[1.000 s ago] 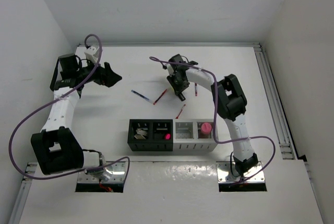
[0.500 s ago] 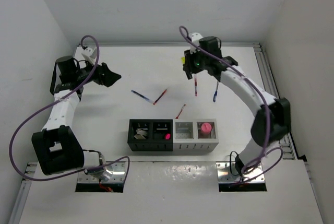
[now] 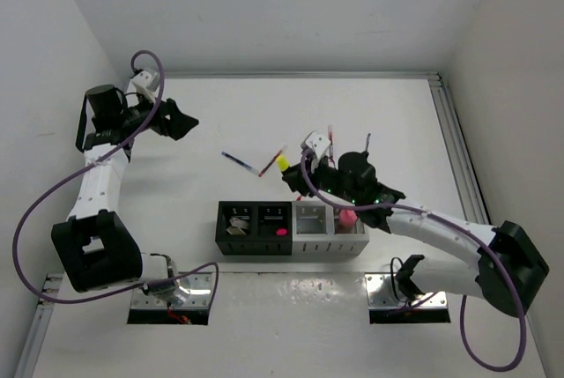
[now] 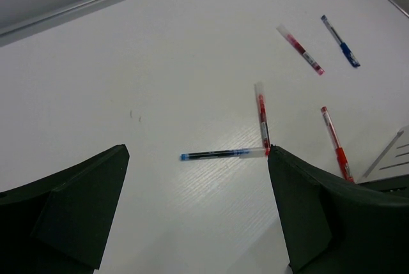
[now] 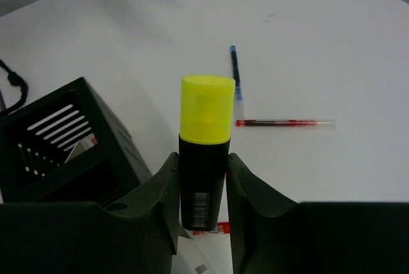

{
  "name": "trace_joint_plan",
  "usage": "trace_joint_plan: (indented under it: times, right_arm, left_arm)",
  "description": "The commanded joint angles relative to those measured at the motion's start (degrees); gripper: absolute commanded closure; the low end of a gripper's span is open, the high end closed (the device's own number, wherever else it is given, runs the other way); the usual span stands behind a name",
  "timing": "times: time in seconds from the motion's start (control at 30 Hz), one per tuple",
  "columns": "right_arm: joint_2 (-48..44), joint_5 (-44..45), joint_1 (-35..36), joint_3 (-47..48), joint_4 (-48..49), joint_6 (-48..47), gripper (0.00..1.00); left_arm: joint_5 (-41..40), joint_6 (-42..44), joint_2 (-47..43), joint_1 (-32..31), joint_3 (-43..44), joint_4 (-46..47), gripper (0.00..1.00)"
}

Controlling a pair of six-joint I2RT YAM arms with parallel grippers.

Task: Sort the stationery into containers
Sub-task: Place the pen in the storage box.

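Right gripper [image 5: 202, 160] clamps one yellow highlighter [image 5: 206, 117]; left gripper [image 4: 196, 159] gapes wide. Five pens [image 4: 262, 117] lie twelve o'clock of four bins [image 3: 256, 249].

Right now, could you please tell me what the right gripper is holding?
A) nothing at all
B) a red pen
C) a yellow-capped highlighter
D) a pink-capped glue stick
C: in the right wrist view, the right gripper clamps the black body of the yellow-capped highlighter between its two fingers, with the cap sticking out past them.
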Motion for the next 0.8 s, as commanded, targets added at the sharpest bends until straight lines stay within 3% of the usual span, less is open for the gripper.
trace_joint_plan:
  times: [0.0, 0.3, 0.77]
  right_arm:
    - [-4.21, -0.54, 2.96, -3.06, 15.36, -3.08, 1.0]
    - [-4.75, -4.93, 10.25, -6.41, 21.43, -5.63, 1.0]
    - [0.52, -9.77, 13.33, -9.92, 27.22, -2.21, 1.0]
  left_arm:
    - [-0.36, 4.12, -0.15, -0.39, 3.06, -4.11, 0.03]
    - [-0.8, 5.54, -3.49, -0.83, 0.34, -6.15, 0.03]
    - [-1.42, 5.71, -10.0, -1.0, -4.75, -5.98, 0.03]
